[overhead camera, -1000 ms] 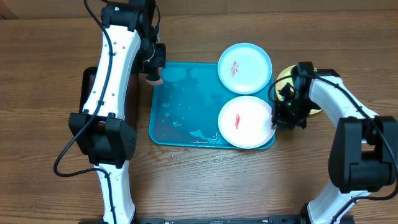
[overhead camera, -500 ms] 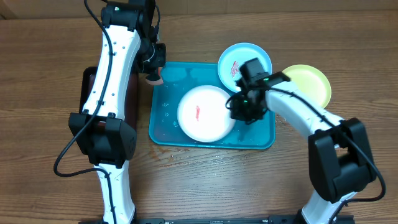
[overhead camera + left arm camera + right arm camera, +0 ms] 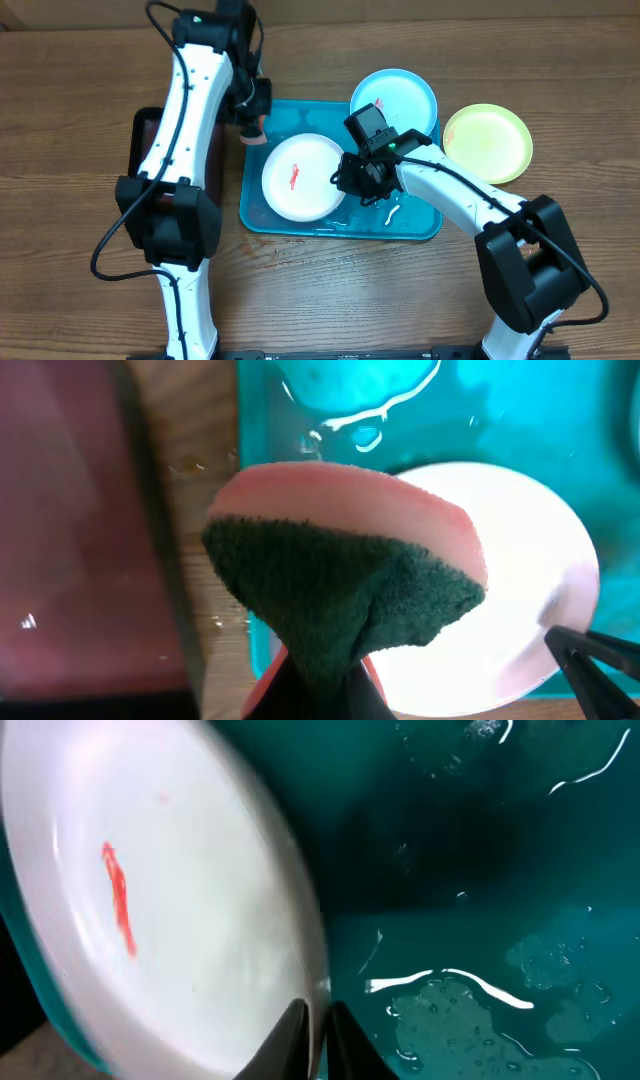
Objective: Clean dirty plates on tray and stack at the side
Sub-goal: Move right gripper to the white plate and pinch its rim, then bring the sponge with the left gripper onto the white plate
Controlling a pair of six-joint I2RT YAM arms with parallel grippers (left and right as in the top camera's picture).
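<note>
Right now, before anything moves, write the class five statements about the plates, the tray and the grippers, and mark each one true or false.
1. The white plate lies in the blue tray. True.
2. The yellow-green plate sits in the tray. False: it rests on the table, beside the tray.
3. The left gripper holds a sponge. True.
4. The white plate is clean. False: it carries a red smear.
5. The right gripper pinches the white plate's rim. True.

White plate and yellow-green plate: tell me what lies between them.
In the overhead view, the right gripper, clamped on the white plate's rim, and its arm lie between, above the tray's wet floor; the yellow-green plate sits just past the tray's rim.
</note>
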